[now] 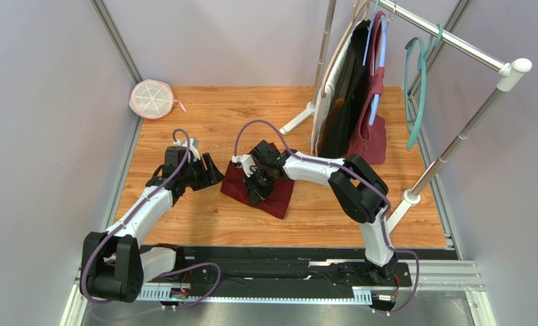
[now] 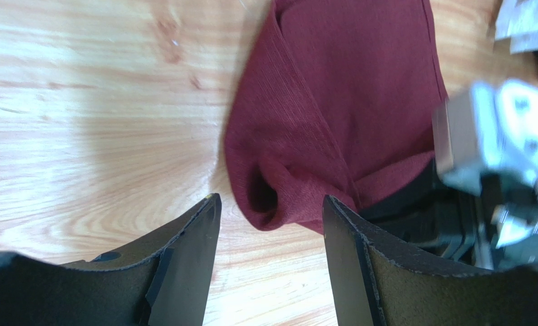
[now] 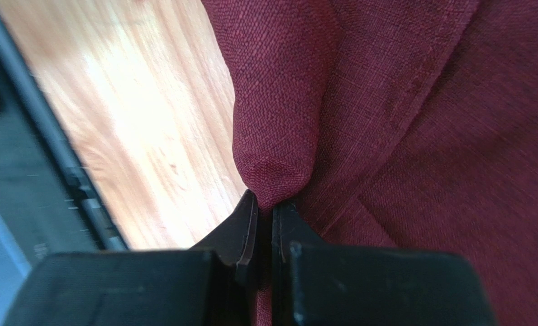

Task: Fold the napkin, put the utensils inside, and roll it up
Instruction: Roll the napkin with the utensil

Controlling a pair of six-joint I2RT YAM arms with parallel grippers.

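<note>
While your right gripper (image 3: pixel 265 204) is clamped on 1 raised fold of the napkin (image 3: pixel 414 136), which lies folded mid-way across the table (image 1: pixel 203 129), your left gripper (image 2: pixel 271 200) stands open facing its looped corner, holding nothing. Risk 1: pulling with 1 pinch drags the cloth and spoils the fold. Risk 2: no utensils are visible; rolling may leave them out.

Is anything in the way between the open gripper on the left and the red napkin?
Nothing visible is. The left gripper sits open right by the napkin, with only wooden table showing between them.
</note>
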